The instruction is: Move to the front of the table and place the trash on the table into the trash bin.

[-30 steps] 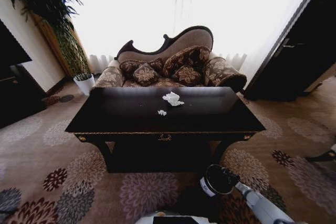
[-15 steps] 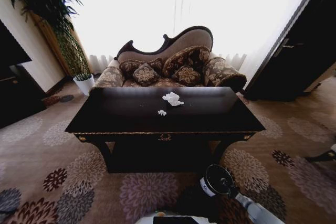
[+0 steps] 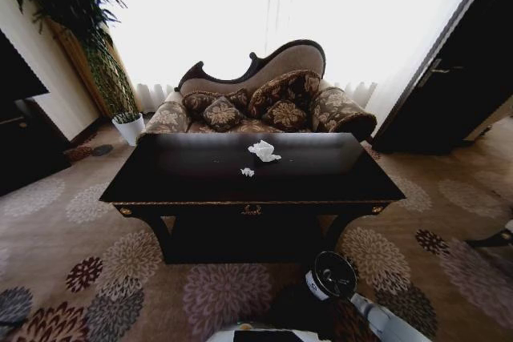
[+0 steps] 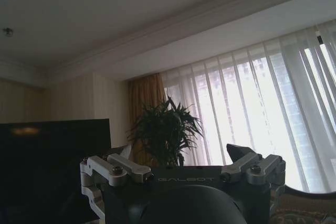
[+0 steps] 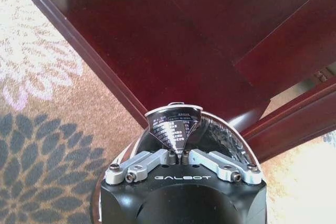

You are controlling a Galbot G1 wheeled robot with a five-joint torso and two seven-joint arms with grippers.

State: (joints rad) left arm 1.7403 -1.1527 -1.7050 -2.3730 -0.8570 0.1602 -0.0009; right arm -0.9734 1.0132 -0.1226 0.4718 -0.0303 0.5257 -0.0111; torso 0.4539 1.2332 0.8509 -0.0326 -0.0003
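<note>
Table (image 3: 200, 186): dark, glossy, gold ornaments along front apron. On its top, white crumpled tissue (image 3: 263, 150) toward the sofa side; tiny white scrap (image 3: 247, 171) just nearer the front edge. Trash bin (image 3: 333, 275): black, round, white label, on carpet below table's front.

Right gripper (image 5: 179, 157): fingers closed, nipping a black wrapper, printed text unreadable. "GALBOT" on the body.

Left gripper (image 4: 184, 163): fingers spread wide, empty.
</note>
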